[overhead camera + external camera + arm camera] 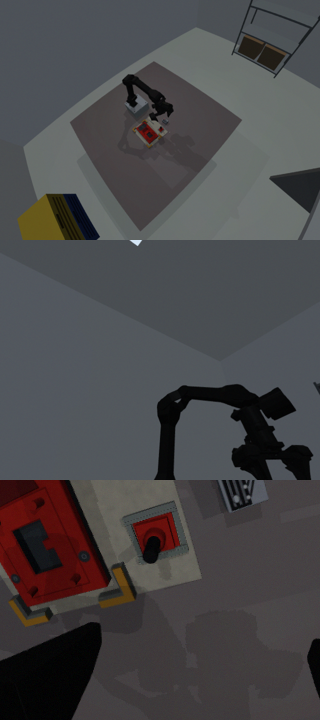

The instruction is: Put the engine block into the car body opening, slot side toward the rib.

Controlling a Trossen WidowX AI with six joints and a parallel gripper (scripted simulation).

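Observation:
The engine block [165,120] [241,494], a small grey block with dark slots on top, lies on the table beside the pale board; the wrist view cuts it off at the top. The red car body [146,131] [90,540] lies on the board between yellow corner brackets. Its dark opening [36,555] has a small red rib on one side and no block in it. My gripper [161,117] [208,642] is wide open and empty, above the table near the block and board. In the exterior view its fingertips are cut off.
The pale board [154,125] [187,572] also bears a red square part [161,129] [173,529] with an upright black knob [151,550], in a grey frame. The arm's pale base [139,102] stands behind the board. Yellow and blue boxes, a shelf and a dark panel are farther off.

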